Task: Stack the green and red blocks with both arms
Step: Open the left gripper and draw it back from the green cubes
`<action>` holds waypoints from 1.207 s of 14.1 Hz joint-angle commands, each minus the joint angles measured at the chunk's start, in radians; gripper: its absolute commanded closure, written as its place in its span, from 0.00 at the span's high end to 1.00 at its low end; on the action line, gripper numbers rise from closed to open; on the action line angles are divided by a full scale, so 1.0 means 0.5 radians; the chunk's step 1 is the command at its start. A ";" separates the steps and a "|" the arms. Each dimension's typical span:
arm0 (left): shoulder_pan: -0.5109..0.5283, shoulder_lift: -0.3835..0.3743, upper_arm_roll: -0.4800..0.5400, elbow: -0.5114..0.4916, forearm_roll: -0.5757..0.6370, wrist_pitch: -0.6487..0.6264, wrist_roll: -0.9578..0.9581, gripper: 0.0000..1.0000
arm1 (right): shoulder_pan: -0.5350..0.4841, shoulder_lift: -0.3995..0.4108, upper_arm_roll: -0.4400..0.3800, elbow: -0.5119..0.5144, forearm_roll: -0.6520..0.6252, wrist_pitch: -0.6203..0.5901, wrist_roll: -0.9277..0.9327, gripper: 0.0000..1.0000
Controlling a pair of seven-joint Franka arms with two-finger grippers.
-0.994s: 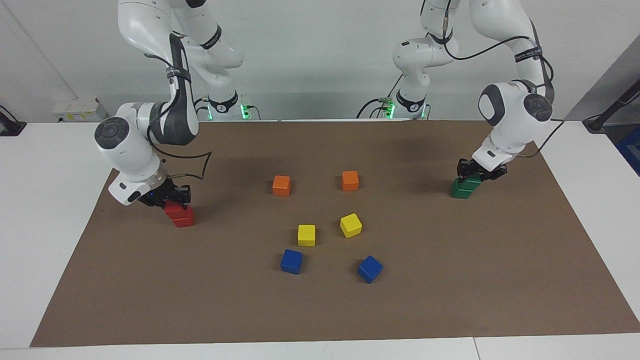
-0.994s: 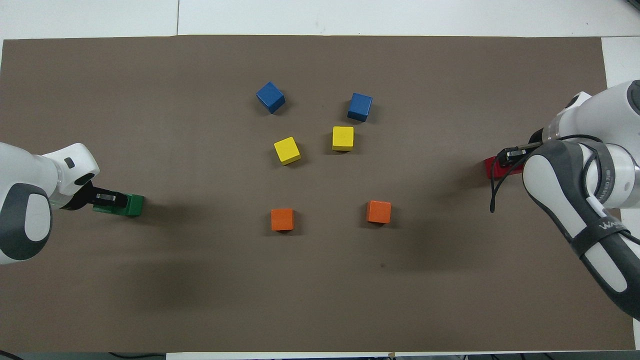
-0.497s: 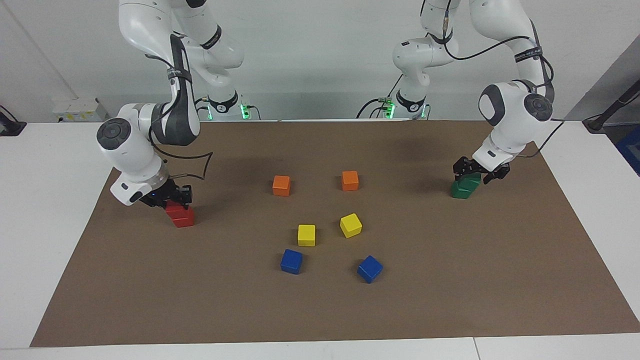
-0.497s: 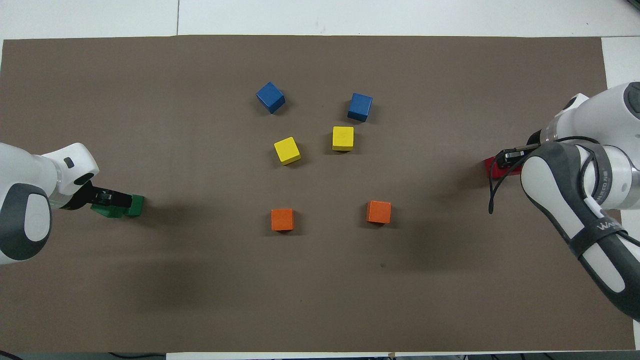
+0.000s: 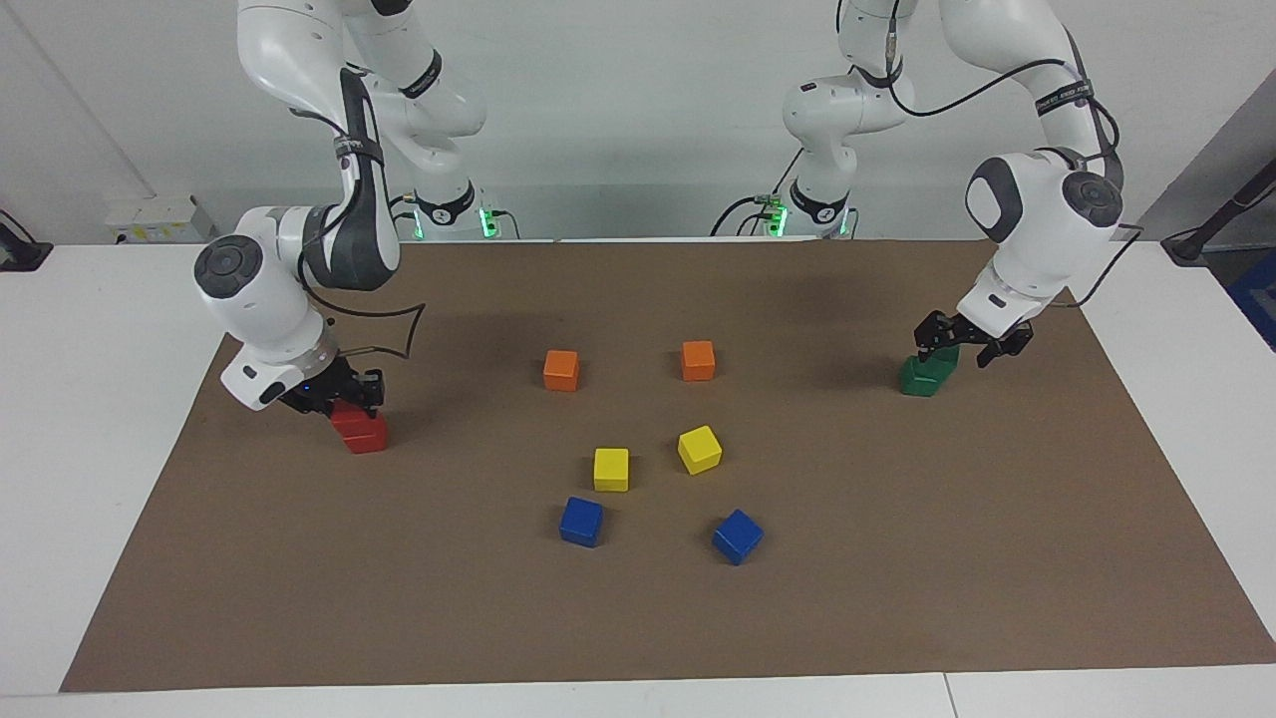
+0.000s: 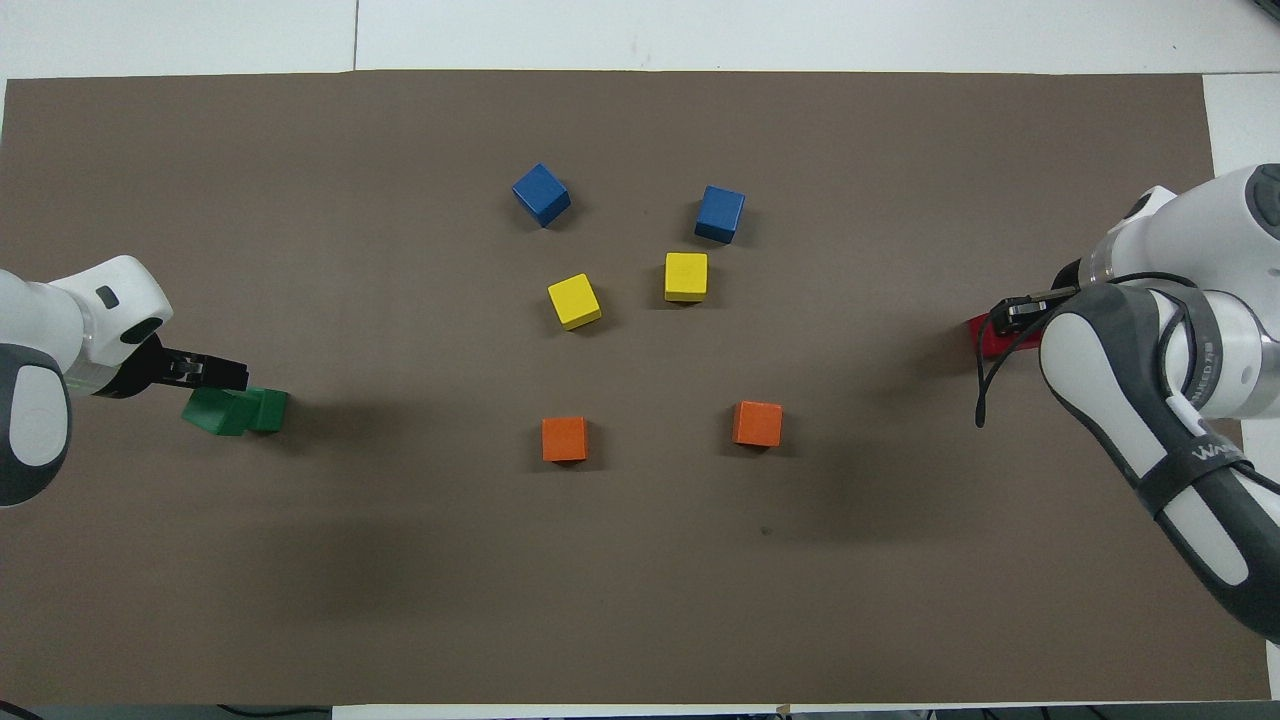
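Right gripper (image 5: pixel 349 399) clamped on upper red block (image 5: pixel 351 419), squarely over lower one; left gripper (image 5: pixel 972 344) spread above green stack (image 5: pixel 927 374).

White arms (image 5: pixel 299 60), grey joints, blk cables, prob.

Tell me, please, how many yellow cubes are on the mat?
2. One yellow cube lies mid-mat, farther from the robots than the orange cubes; the second yellow cube sits beside it, toward the left arm's end. None seems hidden.
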 commanded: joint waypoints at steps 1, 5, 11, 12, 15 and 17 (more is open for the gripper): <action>-0.008 -0.053 0.004 0.153 -0.021 -0.239 -0.034 1.00 | -0.011 -0.032 0.015 -0.044 0.025 0.050 -0.013 0.00; -0.005 -0.135 -0.002 0.450 -0.018 -0.690 -0.083 1.00 | -0.011 -0.032 0.012 -0.044 0.025 0.050 -0.086 0.00; 0.001 -0.188 0.004 0.718 -0.015 -1.135 -0.188 1.00 | -0.014 -0.032 0.012 -0.078 0.022 0.114 -0.147 0.00; 0.001 -0.203 0.004 0.721 -0.012 -1.151 -0.191 1.00 | -0.014 -0.035 0.012 -0.090 0.022 0.127 -0.151 0.00; 0.026 -0.212 0.001 0.718 -0.009 -1.099 -0.273 1.00 | -0.014 -0.035 0.012 -0.093 0.022 0.127 -0.151 0.00; -0.005 -0.149 0.007 0.818 -0.021 -1.117 -0.280 1.00 | -0.014 -0.038 0.012 -0.096 0.022 0.130 -0.151 0.00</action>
